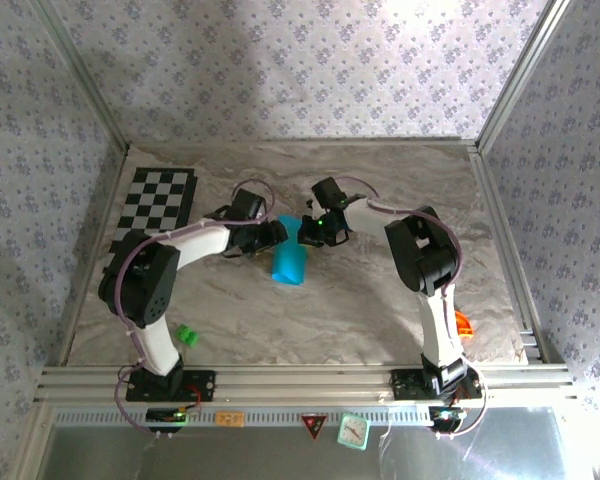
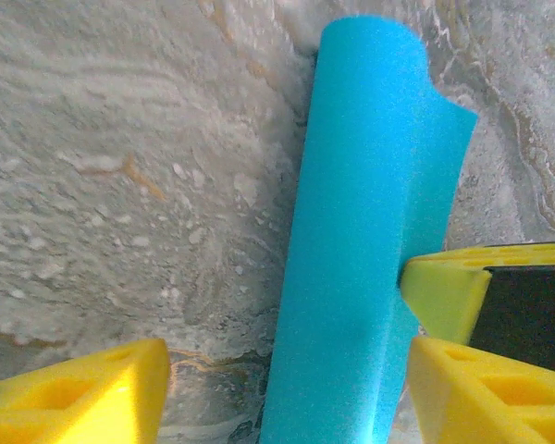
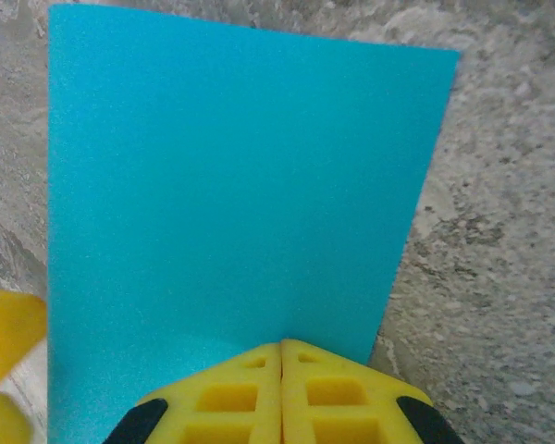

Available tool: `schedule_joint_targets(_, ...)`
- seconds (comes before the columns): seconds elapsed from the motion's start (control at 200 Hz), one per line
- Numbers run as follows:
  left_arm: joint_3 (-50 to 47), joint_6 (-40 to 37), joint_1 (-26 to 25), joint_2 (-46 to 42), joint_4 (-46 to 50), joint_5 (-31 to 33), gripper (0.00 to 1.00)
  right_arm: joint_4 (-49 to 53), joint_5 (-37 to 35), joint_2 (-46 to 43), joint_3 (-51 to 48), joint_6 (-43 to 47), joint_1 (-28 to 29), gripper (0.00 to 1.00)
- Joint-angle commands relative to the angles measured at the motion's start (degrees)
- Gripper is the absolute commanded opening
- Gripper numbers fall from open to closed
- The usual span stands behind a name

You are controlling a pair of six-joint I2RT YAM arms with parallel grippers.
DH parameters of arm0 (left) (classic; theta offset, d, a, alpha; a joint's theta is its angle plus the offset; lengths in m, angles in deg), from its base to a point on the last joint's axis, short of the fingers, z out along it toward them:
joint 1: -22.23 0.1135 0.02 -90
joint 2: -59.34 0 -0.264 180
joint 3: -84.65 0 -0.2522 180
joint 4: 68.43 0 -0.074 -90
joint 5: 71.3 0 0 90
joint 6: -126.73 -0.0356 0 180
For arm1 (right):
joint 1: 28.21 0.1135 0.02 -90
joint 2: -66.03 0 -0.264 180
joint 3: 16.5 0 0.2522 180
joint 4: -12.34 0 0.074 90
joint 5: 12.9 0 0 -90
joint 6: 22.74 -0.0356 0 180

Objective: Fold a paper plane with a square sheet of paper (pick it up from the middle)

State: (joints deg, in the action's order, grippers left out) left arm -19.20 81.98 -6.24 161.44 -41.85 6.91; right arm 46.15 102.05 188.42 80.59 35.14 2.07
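Cyan square sheet of paper (image 1: 289,262) between inward-bent arms (image 1: 195,240): right gripper (image 3: 280,344) presses down on it, left gripper (image 2: 287,365) gapes astride it; green block (image 1: 187,335) well apart

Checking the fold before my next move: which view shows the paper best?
Left wrist: the paper shows its rolled-over curve and loose corner. Right wrist gives one flat face, pressed under the shut right gripper. Top shows it as a small, distant blue patch.
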Motion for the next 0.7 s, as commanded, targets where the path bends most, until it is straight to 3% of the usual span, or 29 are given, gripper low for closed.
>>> schedule_joint_targets(0.0,4.0,-7.0,-0.3,-0.3,8.0,-2.9,0.73,6.9,-2.2,3.6,-0.2,2.5,-0.8,0.09)
schedule_joint_targets(0.19,9.8,-13.5,-1.7,2.9,14.5,-3.6,0.77,6.0,-0.4,3.4,0.4,2.0,-1.5,0.11)
schedule_joint_targets(0.45,14.8,-14.5,-3.4,8.6,19.8,-2.5,0.76,4.4,1.6,2.7,-0.1,0.3,-2.1,0.12)
schedule_joint_targets(0.695,16.1,-14.4,-3.4,11.0,22.8,1.0,0.55,2.2,4.4,0.5,-1.1,-1.1,-3.0,0.13)
